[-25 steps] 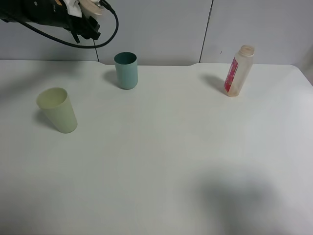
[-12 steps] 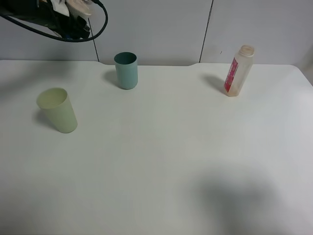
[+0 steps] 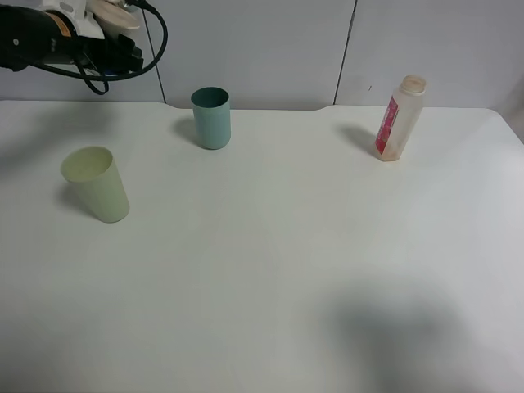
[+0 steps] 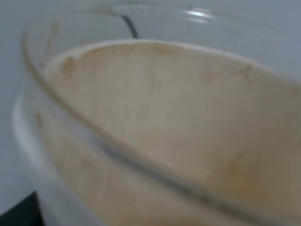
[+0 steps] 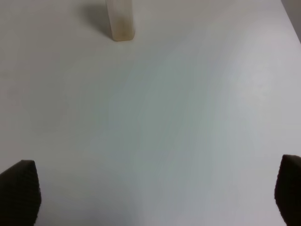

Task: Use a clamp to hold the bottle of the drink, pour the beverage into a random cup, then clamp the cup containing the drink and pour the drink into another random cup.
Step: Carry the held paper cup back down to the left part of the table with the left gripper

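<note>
My left gripper (image 3: 115, 18) hangs high over the table's back left corner, shut on the short cup (image 3: 113, 11); only the cup's pale rim shows there. In the left wrist view the cup (image 4: 164, 108) fills the picture, its inside coated with a beige film of beverage. The teal tumbler (image 3: 211, 118) stands upright at the back, to the right of and below that gripper. The bottle (image 3: 401, 119) stands upright at the back right and looks almost empty. My right gripper (image 5: 150, 193) is open over bare table, well short of the bottle (image 5: 120, 21), and is outside the exterior high view.
A pale green tumbler (image 3: 97, 183) stands at the left, nearer the front than the teal one. The white table (image 3: 270, 270) stretches wide in front of the cups and bottle. A grey wall rises behind the table's back edge.
The left arm has drawn back to the left with the cup, away from the teal tumbler. The tumblers and the bottle have not moved.
</note>
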